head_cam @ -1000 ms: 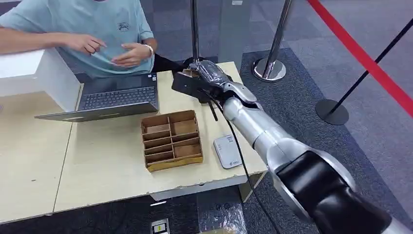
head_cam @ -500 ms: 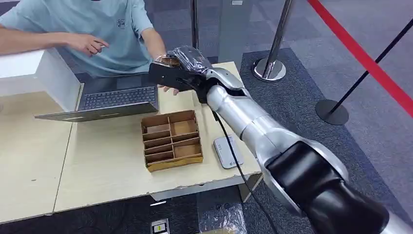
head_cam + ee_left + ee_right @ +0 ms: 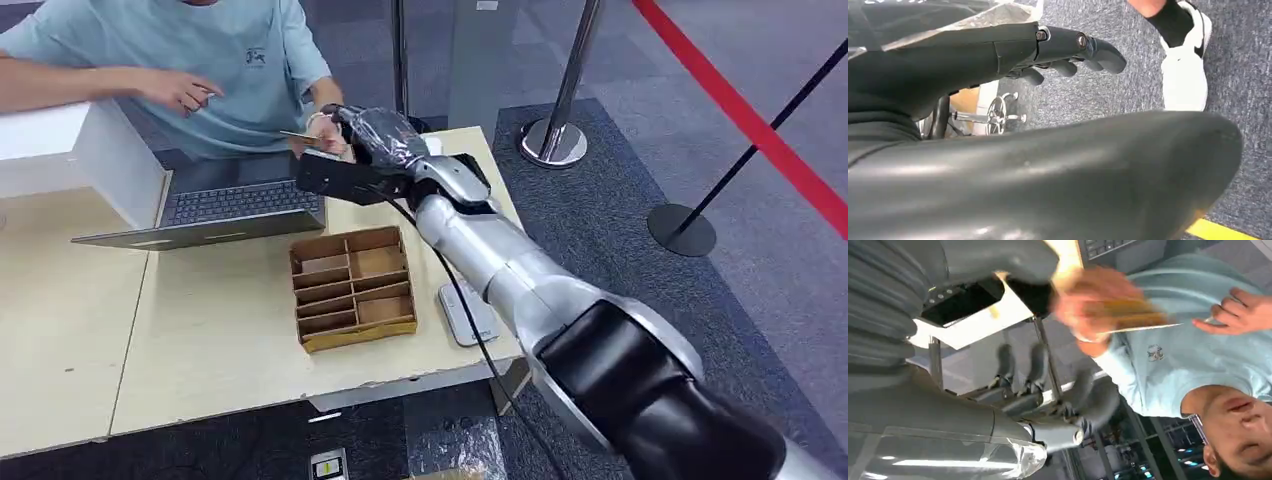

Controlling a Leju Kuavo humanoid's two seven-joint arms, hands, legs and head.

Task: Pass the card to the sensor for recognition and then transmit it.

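Beside the right robot hand [image 3: 1048, 405], blurred card [image 3: 1128, 315] in a person's hand [image 3: 1093, 300].

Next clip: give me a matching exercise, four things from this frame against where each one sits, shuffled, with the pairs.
Things:
1. card
2. sensor
3. cardboard organiser
4. laptop

Places:
A. open, at the table's far side in front of the person
B. in the person's hand, beside the right hand
C. flat near the table's right edge, partly under the right arm
D. mid-table, divided into compartments

Pairs: 1-B, 2-C, 3-D, 4-A
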